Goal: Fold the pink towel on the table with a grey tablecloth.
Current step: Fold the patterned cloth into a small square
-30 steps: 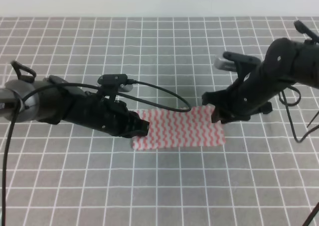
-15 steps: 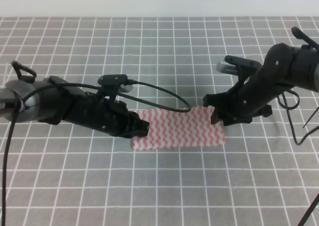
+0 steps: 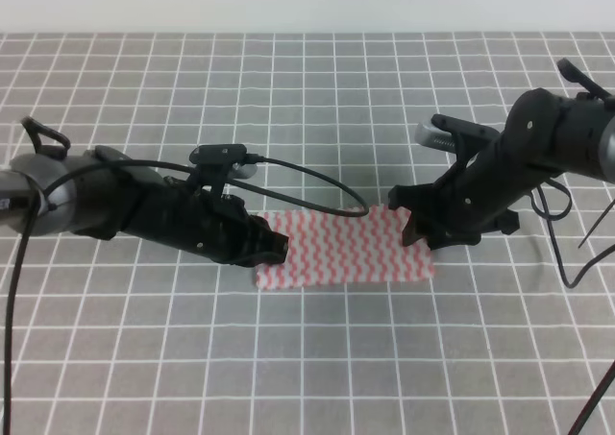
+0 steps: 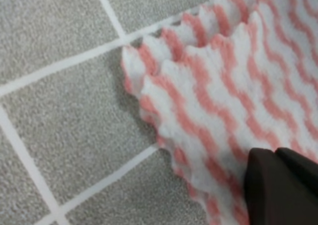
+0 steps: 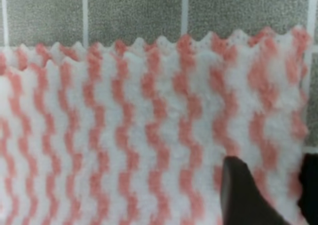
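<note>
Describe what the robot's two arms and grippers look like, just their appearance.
Both arms are matte black with bulky housings. The left gripper has a black cable looping across to the towel's far edge; the right gripper has a silver-grey cylindrical part above it and thin black cables trailing behind.

The table with a grey tablecloth (image 3: 317, 358) fills nearly the whole scene, its cloth marked with a white square grid running to the far edge. Lying flat on it near the middle is the pink towel (image 3: 346, 251), a wide rectangle with wavy pink-and-white stripes and pinked edges, apparently doubled at its left end.
</note>
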You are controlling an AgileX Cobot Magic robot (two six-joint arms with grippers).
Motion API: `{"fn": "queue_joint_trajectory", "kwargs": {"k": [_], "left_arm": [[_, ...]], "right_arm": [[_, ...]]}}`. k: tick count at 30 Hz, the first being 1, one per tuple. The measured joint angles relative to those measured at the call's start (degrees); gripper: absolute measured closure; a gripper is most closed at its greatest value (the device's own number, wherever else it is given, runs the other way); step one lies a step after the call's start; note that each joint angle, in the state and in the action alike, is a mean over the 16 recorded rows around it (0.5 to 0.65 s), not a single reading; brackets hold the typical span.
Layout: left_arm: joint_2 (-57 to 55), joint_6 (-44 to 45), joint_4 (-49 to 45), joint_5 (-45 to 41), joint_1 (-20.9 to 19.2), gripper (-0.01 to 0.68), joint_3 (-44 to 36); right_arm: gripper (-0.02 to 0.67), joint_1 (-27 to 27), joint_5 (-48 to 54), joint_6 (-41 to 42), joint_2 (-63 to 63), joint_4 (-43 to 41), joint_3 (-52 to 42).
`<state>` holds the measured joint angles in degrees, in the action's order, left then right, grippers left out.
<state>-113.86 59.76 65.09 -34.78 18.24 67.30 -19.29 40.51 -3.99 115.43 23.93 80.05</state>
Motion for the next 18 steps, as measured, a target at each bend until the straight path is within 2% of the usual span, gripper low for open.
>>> {"fn": "queue_joint_trajectory", "kwargs": {"k": [7,18], "left_arm": [[0.02,0.03,-0.02,-0.13,0.0,0.673,0.01],[0.0,0.04,-0.08,-0.38,0.0,0.673,0.01]], "right_arm": [[0.462,-0.02,0.06,0.08,0.08,0.98,0.02],[0.554,-0.01,0.44,0.17,0.09,0.89,0.0]]}}
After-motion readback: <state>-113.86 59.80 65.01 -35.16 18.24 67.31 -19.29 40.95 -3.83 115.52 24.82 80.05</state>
